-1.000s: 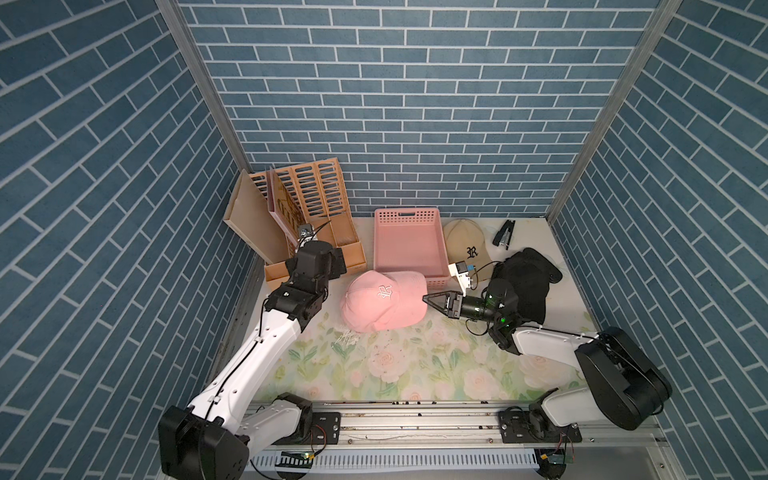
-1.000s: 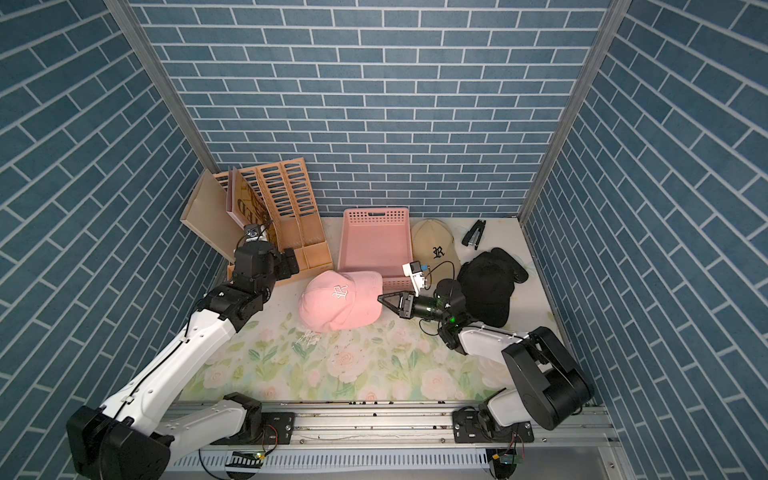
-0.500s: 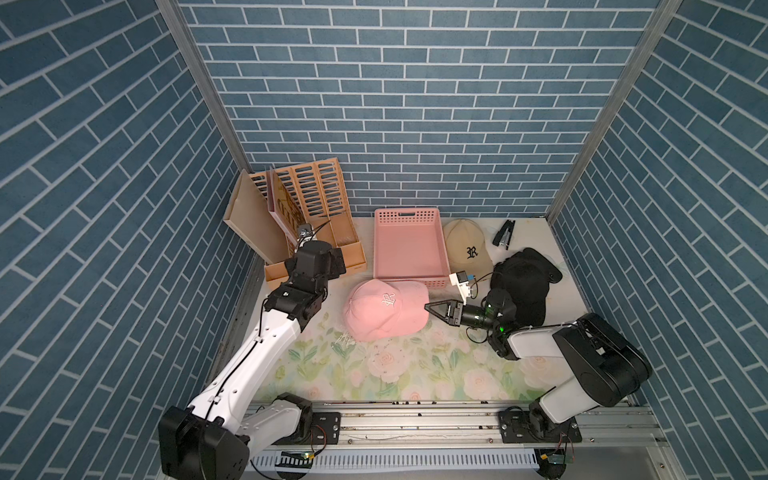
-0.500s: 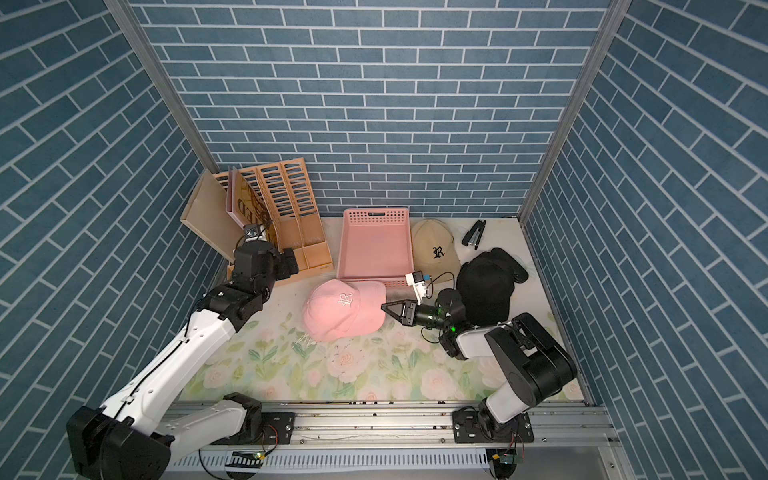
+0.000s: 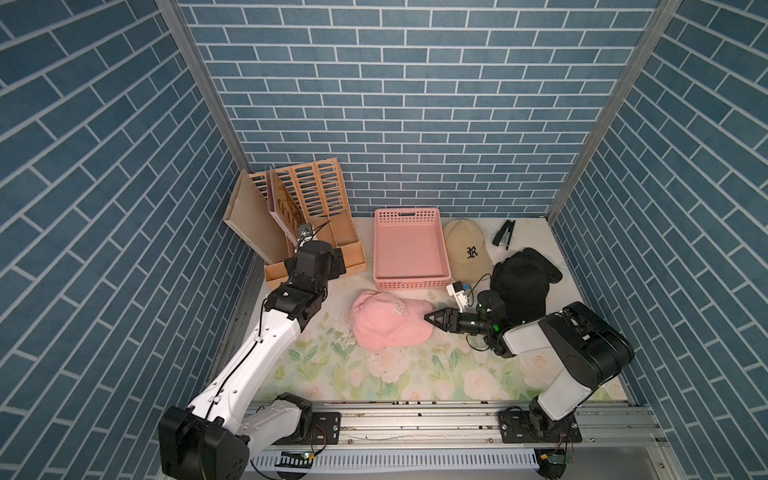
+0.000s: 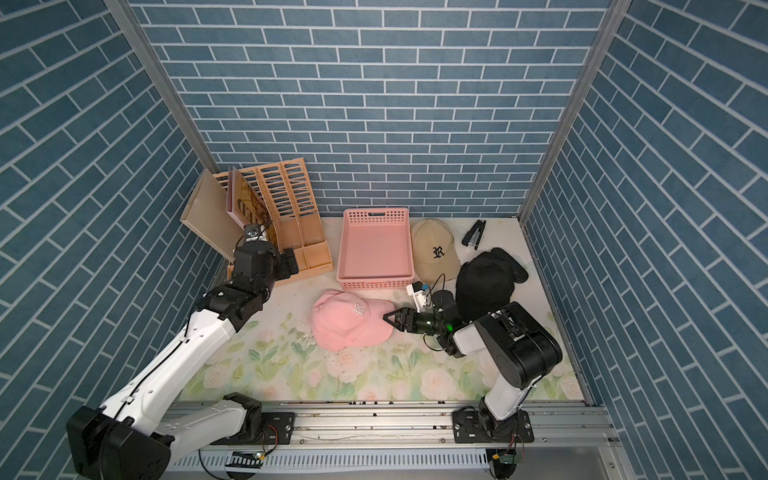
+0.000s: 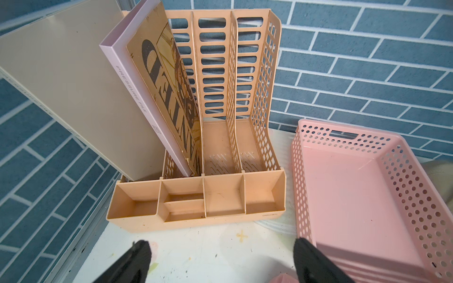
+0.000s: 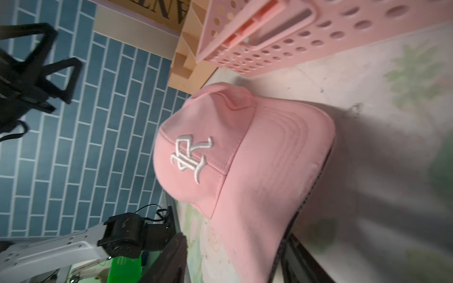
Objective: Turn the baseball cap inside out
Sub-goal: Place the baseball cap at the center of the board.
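Right arm stretches low across the floral mat [image 5: 332, 374], right gripper [image 5: 430, 318] parted around the brim of the pink baseball cap [image 5: 384, 324] — crown up, mid-mat. Left arm is raised beside the file organizer [image 5: 320, 195], left gripper [image 7: 223, 264] spread wide, holding nothing.

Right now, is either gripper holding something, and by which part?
Nothing is held. The right gripper is open, with its fingers on either side of the brim of the pink cap, not clamping it. The left gripper is open and empty.

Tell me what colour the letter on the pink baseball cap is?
White; the stitched letter shows best in the right wrist view.
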{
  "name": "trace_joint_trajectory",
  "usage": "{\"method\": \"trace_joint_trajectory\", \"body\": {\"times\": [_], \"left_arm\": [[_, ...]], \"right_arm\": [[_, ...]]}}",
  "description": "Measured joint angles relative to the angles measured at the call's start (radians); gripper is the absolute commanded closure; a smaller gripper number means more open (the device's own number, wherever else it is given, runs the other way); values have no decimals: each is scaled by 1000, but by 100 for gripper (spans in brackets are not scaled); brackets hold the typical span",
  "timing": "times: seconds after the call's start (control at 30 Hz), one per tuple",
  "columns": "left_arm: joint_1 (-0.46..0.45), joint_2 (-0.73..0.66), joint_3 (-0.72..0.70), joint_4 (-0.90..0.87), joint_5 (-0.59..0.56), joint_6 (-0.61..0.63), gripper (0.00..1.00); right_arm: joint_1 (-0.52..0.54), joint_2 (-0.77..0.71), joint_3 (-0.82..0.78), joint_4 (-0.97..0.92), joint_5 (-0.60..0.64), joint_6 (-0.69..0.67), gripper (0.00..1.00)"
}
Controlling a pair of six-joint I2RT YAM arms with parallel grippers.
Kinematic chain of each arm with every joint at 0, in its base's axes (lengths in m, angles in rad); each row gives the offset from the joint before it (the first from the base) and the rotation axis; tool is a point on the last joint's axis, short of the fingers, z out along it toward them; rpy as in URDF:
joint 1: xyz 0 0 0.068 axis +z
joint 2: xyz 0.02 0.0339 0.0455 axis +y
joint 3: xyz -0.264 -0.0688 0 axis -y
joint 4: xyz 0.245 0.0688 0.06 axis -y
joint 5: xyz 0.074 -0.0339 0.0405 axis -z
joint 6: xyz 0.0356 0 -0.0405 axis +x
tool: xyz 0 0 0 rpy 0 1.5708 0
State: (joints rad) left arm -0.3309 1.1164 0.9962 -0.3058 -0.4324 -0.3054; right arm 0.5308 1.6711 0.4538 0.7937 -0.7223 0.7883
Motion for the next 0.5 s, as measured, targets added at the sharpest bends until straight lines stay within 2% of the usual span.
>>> {"method": "trace_joint_trajectory", "body": {"times": [0.07,0.27,0.5], "left_arm": [[0,0,0,0,0,3,5],[3,0,0,0,3,6,5],[5,10,0,-3,-13,21,5]], "right_arm": [[0,-10,38,-128,45,-68,28],[-1,-63,111,-417,177,-234,27],[-2,-202,123,-603,274,-297,28]]}}
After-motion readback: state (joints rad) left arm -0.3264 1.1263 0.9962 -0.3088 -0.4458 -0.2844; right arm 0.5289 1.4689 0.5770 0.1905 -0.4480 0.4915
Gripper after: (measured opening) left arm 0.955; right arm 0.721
